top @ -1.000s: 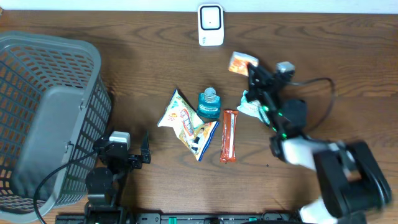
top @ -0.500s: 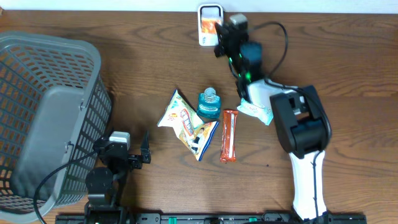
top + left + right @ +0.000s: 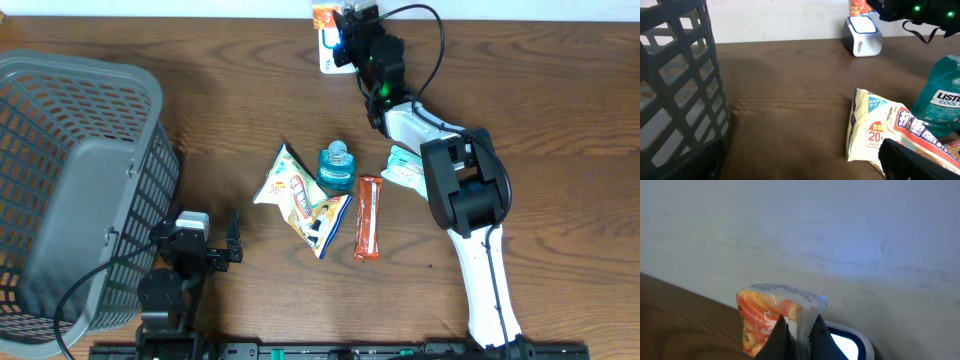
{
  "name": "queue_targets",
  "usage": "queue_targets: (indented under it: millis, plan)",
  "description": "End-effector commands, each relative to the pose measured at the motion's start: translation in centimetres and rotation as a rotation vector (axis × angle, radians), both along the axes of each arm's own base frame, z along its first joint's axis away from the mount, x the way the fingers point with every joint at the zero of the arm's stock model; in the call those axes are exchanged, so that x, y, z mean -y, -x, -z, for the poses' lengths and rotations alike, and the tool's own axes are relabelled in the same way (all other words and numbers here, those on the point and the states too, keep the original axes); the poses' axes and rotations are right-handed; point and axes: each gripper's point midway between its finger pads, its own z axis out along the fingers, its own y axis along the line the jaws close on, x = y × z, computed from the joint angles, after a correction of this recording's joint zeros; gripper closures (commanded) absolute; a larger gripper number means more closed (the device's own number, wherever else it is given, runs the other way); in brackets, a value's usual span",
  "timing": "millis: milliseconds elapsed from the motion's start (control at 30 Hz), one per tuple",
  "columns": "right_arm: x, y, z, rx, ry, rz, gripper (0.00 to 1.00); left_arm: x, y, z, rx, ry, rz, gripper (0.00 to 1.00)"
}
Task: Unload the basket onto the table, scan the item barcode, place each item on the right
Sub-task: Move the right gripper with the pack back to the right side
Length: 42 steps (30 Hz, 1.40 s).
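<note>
My right gripper (image 3: 338, 24) is shut on a small orange snack packet (image 3: 322, 15), held up at the table's back edge just over the white barcode scanner (image 3: 328, 60). In the right wrist view the fingers pinch the packet's clear sealed edge (image 3: 799, 325), with the orange packet (image 3: 762, 312) standing above them and the scanner's lit window (image 3: 847, 344) just behind. The left wrist view shows the scanner (image 3: 863, 36) far off with the packet (image 3: 858, 7) above it. My left gripper (image 3: 233, 240) rests open near the front edge, empty.
A grey mesh basket (image 3: 60, 190) fills the left side. Mid-table lie a white snack bag (image 3: 295, 190), a blue mouthwash bottle (image 3: 337, 165), a red stick packet (image 3: 368, 217) and a green-white packet (image 3: 405, 170). The wall stands just behind the scanner.
The right arm swung from mid-right of the table to the back edge, carrying the orange packet up over the scanner. The left arm has stayed still.
</note>
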Motion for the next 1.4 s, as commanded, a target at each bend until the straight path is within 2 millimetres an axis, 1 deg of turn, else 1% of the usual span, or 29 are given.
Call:
queue_targets:
  millis: [0,33,133,167,200,267,300,367,400,433,500,567,600,633,700,767,833,900,967,1033,1100,1167,1233,1300,1367]
  plan:
    - [0.7,-0.7,-0.8,0.028,0.006,0.041,0.99,-0.1,0.1,1.6,-0.039,0.003,-0.005,0.02]
    - [0.9,-0.7,-1.4,0.039,0.002,0.046,0.99,-0.1,0.1,1.6,-0.039,0.003,-0.005,0.02]
    - [1.8,-0.7,-4.8,0.078,-0.012,0.062,0.99,-0.1,0.1,1.6,-0.039,0.003,-0.005,0.02]
    - [2.4,-0.7,-6.1,0.091,-0.009,0.078,0.99,-0.1,0.1,1.6,-0.039,0.003,-0.005,0.02]
    - [3.3,-0.7,-7.6,0.097,-0.002,0.106,0.99,-0.1,0.1,1.6,-0.039,0.003,-0.005,0.02]
    - [5.6,-0.9,-9.6,0.08,0.032,0.2,0.99,-0.1,0.1,1.6,-0.039,0.003,-0.005,0.02]
    - [7.3,-0.8,-10.6,0.064,0.063,0.274,0.99,-0.1,0.1,1.6,-0.039,0.003,-0.005,0.02]
    - [12.2,-0.4,-12.8,0.03,0.149,0.479,0.99,-0.1,0.1,1.6,-0.039,0.003,-0.005,0.02]
    - [14.3,0.0,-13.5,0.016,0.187,0.567,0.99,-0.1,0.1,1.6,-0.039,0.003,-0.005,0.02]
    - [17.4,0.8,-14.7,0.001,0.247,0.696,0.99,-0.1,0.1,1.6,-0.039,0.003,-0.005,0.02]
    - [23.0,2.7,-16.0,-0.04,0.36,0.93,0.99,-0.1,0.1,1.6,-0.039,0.003,-0.005,0.02]
    - [28.8,4.8,-16.7,-0.093,0.462,1.157,0.99,-0.1,0.1,1.6,-0.039,0.003,-0.005,0.02]
    - [31.5,5.8,-16.7,-0.127,0.509,1.254,0.99,-0.1,0.1,1.6,-0.039,0.003,-0.005,0.02]
    - [34.4,6.9,-16.5,-0.168,0.551,1.343,0.99,-0.1,0.1,1.6,-0.039,0.003,-0.005,0.02]
    - [39.8,8.9,-15.2,-0.268,0.608,1.475,0.99,-0.1,0.1,1.6,-0.039,0.003,-0.005,0.02]
    - [44.6,10.7,-13.4,-0.371,0.63,1.547,0.99,-0.1,0.1,1.6,-0.039,0.003,-0.005,0.02]
    - [48.9,12.8,-11.2,-0.455,0.581,1.608,0.99,-0.1,0.1,1.6,-0.039,0.003,-0.005,0.02]
    - [52.4,14.7,-8.6,-0.548,0.518,1.622,0.99,-0.1,0.1,1.6,-0.039,0.003,-0.005,0.02]
    - [55.2,16.5,-5.7,-0.646,0.417,1.6,0.99,-0.1,0.1,1.6,-0.039,0.003,-0.005,0.02]
    - [57.4,18.3,-3.1,-0.734,0.282,1.575,0.99,-0.1,0.1,1.6,-0.039,0.003,-0.005,0.02]
    - [59.4,20.3,-1.4,-0.787,0.14,1.59,0.99,-0.1,0.1,1.6,-0.039,0.003,-0.005,0.02]
    - [61.5,22.4,-0.5,-0.81,0.036,1.636,0.99,-0.1,0.1,1.6,-0.039,0.003,-0.005,0.02]
    - [63.4,24.2,-0.3,-0.822,-0.01,1.67,0.99,-0.1,0.1,1.6,-0.039,0.003,-0.005,0.02]
    - [65.1,25.5,0.0,-0.833,-0.045,1.684,0.99,-0.1,0.1,1.6,-0.039,0.003,-0.005,0.02]
    - [66.3,26.6,0.6,-0.854,-0.091,1.67,0.98,-0.1,0.1,1.6,-0.039,0.003,-0.005,0.02]
